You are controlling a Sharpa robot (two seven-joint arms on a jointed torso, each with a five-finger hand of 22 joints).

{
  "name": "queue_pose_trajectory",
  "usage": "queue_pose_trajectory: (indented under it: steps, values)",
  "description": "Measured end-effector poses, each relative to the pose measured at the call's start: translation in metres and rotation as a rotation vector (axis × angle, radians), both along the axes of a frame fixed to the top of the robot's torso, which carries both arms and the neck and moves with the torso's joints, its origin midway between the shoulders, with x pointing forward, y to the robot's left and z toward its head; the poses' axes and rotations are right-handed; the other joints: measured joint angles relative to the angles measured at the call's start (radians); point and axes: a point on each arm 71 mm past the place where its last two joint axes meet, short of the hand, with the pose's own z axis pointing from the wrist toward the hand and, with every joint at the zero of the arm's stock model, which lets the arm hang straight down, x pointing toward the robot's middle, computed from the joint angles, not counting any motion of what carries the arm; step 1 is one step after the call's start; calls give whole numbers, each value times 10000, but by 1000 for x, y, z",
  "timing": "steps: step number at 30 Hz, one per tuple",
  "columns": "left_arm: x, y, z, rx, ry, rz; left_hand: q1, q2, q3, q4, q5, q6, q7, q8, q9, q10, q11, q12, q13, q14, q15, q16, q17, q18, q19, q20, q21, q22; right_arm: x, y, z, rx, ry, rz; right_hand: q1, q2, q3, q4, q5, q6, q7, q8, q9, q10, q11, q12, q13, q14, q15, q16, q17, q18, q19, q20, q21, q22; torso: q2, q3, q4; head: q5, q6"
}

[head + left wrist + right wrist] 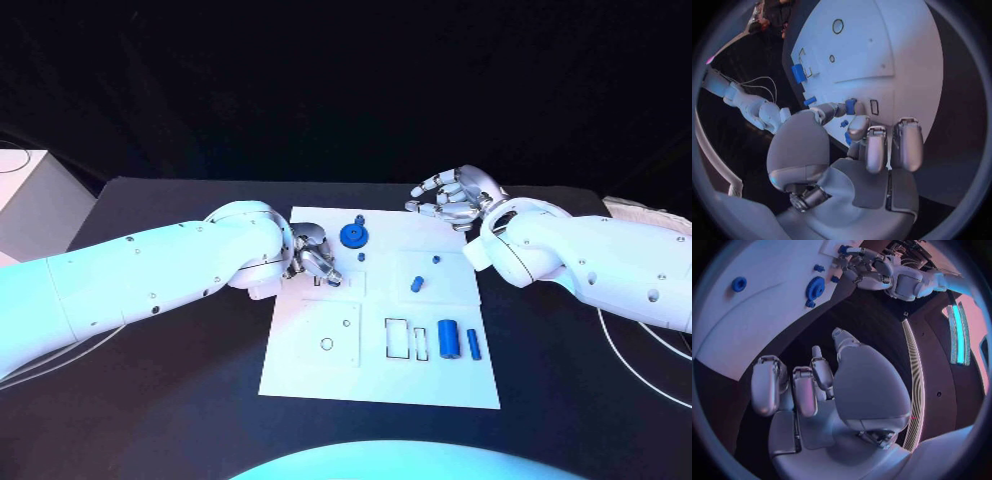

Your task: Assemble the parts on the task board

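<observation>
The white task board (pixel 382 375) lies mid-table. My left hand (pixel 310 262) hovers over its left upper part and pinches a small blue part (pixel 851 106) between thumb and a finger. A blue gear (pixel 355 236) stands at the board's far edge, just beyond that hand. Two small blue pieces (pixel 418 283) (pixel 436 262) sit near the middle. A blue cylinder (pixel 449 340) and a thin blue bar (pixel 473 344) lie near the right front, beside empty slots (pixel 397 338). My right hand (pixel 454 198) hangs off the board's far right corner, fingers apart, holding nothing.
A white box (pixel 29 200) stands at the table's far left. White cables (pixel 649 350) run along the right side. The right wrist view shows the gear (pixel 814 288) and a small blue ring (pixel 739 284) on the board (pixel 767 310).
</observation>
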Motion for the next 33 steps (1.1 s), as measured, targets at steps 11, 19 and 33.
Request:
queue_pose_trajectory:
  steps: [11, 19, 33]
  values:
    - [4, -3, 0, 179, 146, -160, -135, 135, -1, -1, -51, 76, -36, 19, 9, 88, -21, 0, 125, 0, 1, 0, -1, 0, 0, 0, 0, -1, 0, 0, 0, -1, 3, -5, 0, 0, 0, 0, 0, 0, 0, 0, -1, 0, 0, 0, -1, 0, 0, 0, 0, 0, 0, 0, 0, -2, -3, 12, -5, 12, -22]
    - [5, -5, 0, 250, 175, -180, -318, 318, -55, -55, -156, 211, -101, 39, 22, 161, -60, -1, 136, 0, 1, 0, -1, 0, 0, 0, 0, 8, 0, 0, 0, 0, 4, -2, 0, 0, 0, 0, 0, 0, 0, -1, -1, 0, 0, 0, -1, 0, 0, 0, -1, 1, 0, 0, 0, -3, 2, 12, -5, 2, -40]
    - [6, -7, 0, 315, 143, -154, -421, 423, -224, -224, -459, 449, -229, 1, 33, 220, -71, 32, 233, -23, -21, 0, -1, 0, 37, -37, 0, 7, 0, 0, 0, 1, 5, -2, -54, 54, 0, 0, 0, -70, -8, 36, 12, 0, 0, 0, 5, 0, 0, -56, 8, 0, 0, 0, -42, -4, 3, 6, -4, -19, -80]
